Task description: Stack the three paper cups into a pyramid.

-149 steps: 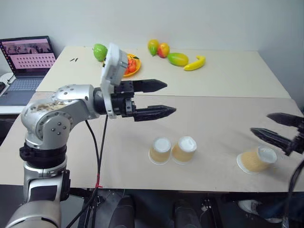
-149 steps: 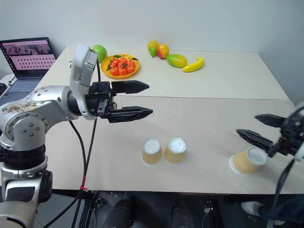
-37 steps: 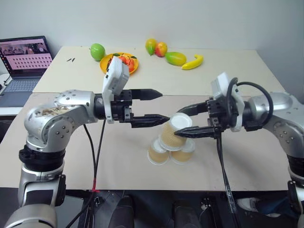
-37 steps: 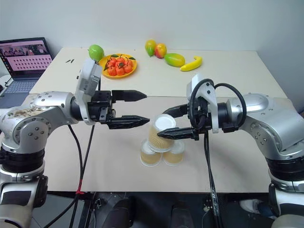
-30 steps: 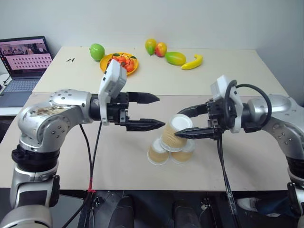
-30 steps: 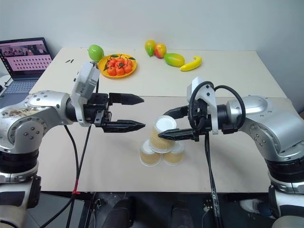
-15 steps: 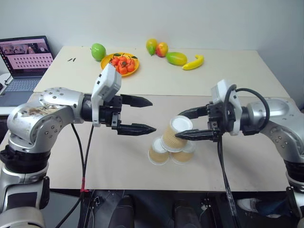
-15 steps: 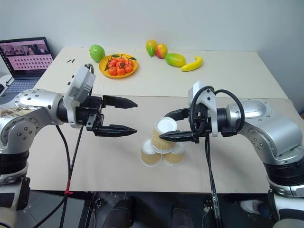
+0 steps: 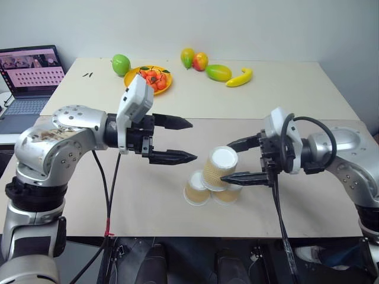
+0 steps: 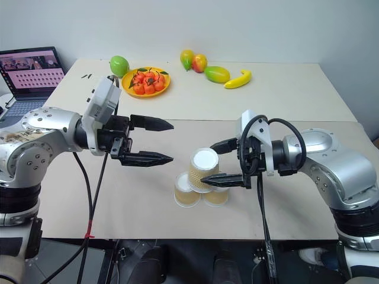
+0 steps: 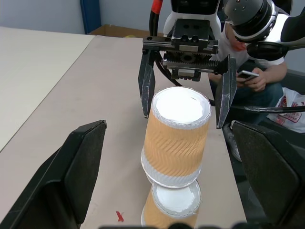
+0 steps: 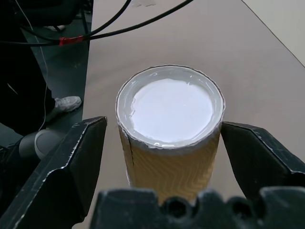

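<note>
Three ribbed tan paper cups, upside down with white bases up, stand as a pyramid at lower centre of the beige matte tabletop [image 9: 308,100]. Two base cups, left one [image 9: 195,189] and right one [image 9: 228,194], sit touching side by side; the top cup [image 9: 218,167] rests across them, tilted slightly. Its sides show a pressed chevron ribbing and a white band at the rim; its flat base is glossy white.

Right claw [image 9: 244,160], centre right of frame, has its two black tapered fingers spread wide, one on either side of the top cup, with a gap visible between each finger and the cup wall in the wrist views. Released, not gripping.

Left claw [image 9: 182,139], centre left, hangs above the tabletop well apart from the cups, its pointed black fingers parted and empty.

Upper centre of frame: an orange plate [image 9: 155,80] of small red fruit, a green apple [image 9: 121,64], two smooth mangoes [image 9: 196,60], a third [image 9: 219,73], a banana [image 9: 240,78]. A laptop [image 9: 28,83] sits at upper left.
</note>
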